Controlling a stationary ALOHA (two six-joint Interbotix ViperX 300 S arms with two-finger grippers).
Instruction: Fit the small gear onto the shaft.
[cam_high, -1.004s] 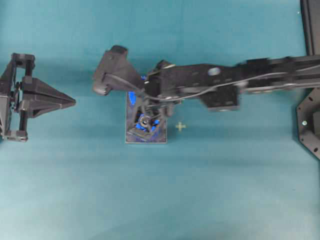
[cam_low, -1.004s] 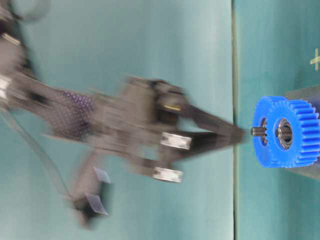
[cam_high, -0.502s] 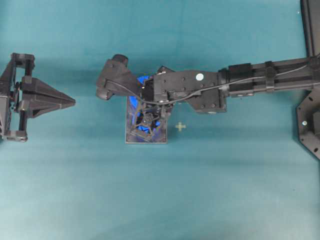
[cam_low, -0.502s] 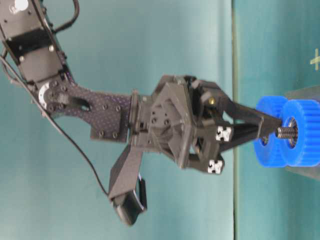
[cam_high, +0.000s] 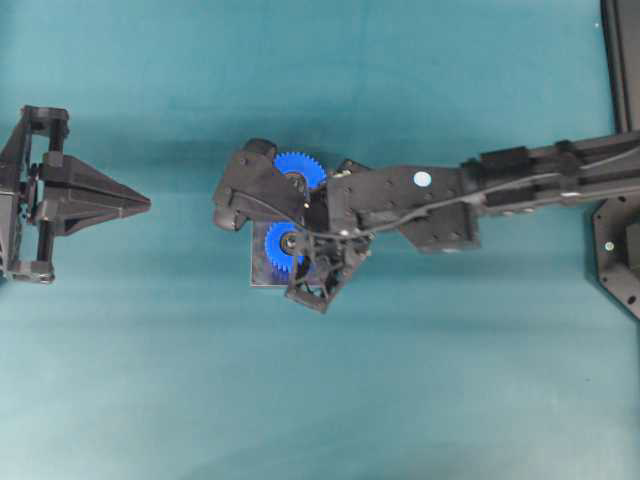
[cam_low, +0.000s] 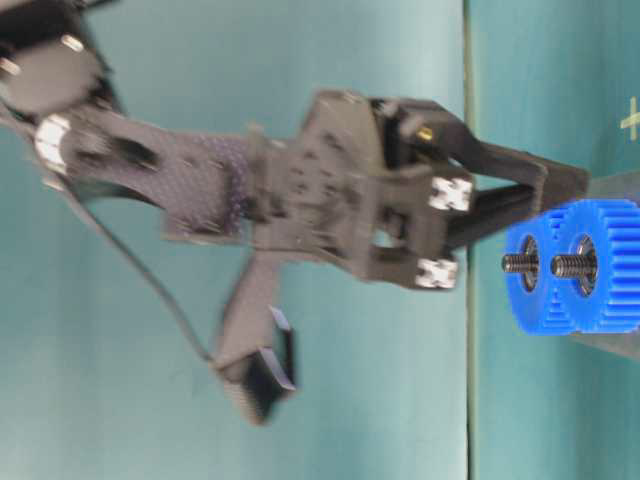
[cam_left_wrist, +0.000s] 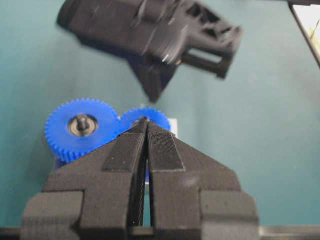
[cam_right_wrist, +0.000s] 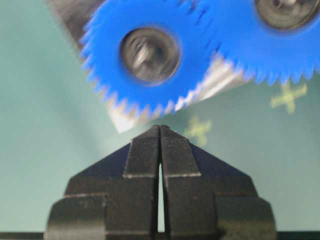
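The small gear (cam_high: 283, 245) sits on the dark plate (cam_high: 258, 279), meshed with the larger blue gear (cam_high: 300, 171). The shaft (cam_right_wrist: 148, 52) shows as a silvery pin end in its hub, and also from table level (cam_low: 517, 263). My right gripper (cam_right_wrist: 160, 128) is shut and empty. Its tips hang just off the plate's corner (cam_right_wrist: 118, 118), apart from the small gear (cam_right_wrist: 150, 55), and beside the gears at table level (cam_low: 572, 182). My left gripper (cam_high: 147, 203) is shut and empty at the far left. Its tips (cam_left_wrist: 146, 120) hide part of the small gear (cam_left_wrist: 157, 117).
The right arm (cam_high: 520, 178) reaches in from the right over the teal table. Yellow cross marks (cam_right_wrist: 287, 96) lie on the cloth beside the plate. A black frame (cam_high: 620, 250) stands at the right edge.
My right gripper, still shut, has come off the small gear's hub and moved to the side of the plate. Both gears now show more clearly. The left arm has not moved.
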